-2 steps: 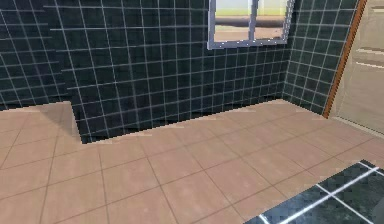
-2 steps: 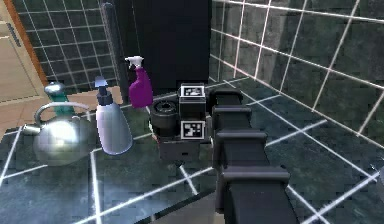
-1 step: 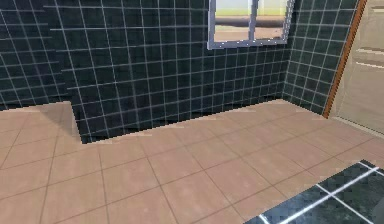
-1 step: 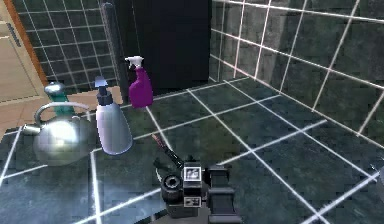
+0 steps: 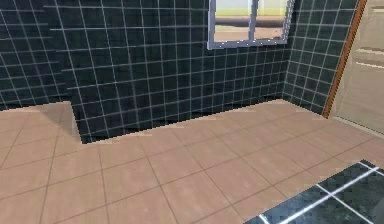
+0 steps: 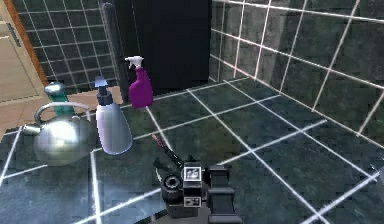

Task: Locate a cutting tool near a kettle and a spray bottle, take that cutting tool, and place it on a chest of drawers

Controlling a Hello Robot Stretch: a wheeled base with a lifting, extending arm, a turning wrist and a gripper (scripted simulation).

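Looking ahead, I faced dark tiled walls [image 5: 150,70] with a window [image 5: 250,20] set high at the forward view's upper right. A pale door [image 5: 362,70] stood at the right edge. Tan floor [image 5: 150,170] ran across the middle, and a corner of a dark tiled counter [image 5: 330,200] cut in at the bottom right.

Out to the arm side, the counter [image 6: 290,150] spread away under white grout lines. A silver kettle [image 6: 62,138] sat at the left, and a grey bottle [image 6: 113,125] with a blue head stood just beside it. A purple bottle [image 6: 140,88] stood farther back, near a tall black cabinet [image 6: 165,40]. A thin dark thing [image 6: 160,143] lay flat on the counter, right of the grey bottle and just beyond my gripper [image 6: 172,172]. My fingers reached toward its near end, but I could not tell whether they touched it or held anything. Another pale door [image 6: 20,60] showed at the upper left.
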